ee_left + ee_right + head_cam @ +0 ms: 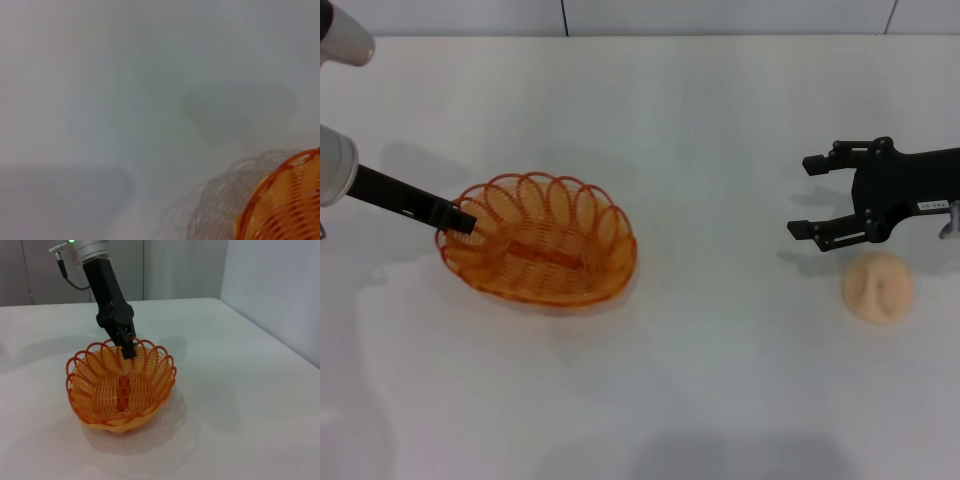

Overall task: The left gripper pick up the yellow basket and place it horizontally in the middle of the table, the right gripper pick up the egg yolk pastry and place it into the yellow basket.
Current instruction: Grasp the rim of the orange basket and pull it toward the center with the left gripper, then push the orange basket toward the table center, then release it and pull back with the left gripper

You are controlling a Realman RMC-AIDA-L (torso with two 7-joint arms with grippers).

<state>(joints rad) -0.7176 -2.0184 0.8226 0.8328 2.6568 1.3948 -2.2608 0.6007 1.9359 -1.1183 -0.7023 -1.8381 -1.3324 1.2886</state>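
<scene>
Amber basket (538, 243) sits left of the table's (700, 380) centre, holding nothing; the head and right wrist views show the left gripper (127, 346) clamping its rim. Right gripper (807, 196) gapes above the pastry (877, 286).

The table (670, 400) is big, white and flat. Soft gray shadows lie on it near the front edge. Past its far edge stands a pale gray wall (720, 15) made of panels, with thin dark lines between them. In the right wrist view, a light wall (280, 285) stands behind one corner of the table, and gray panels (165, 267) stand behind the far edge.
</scene>
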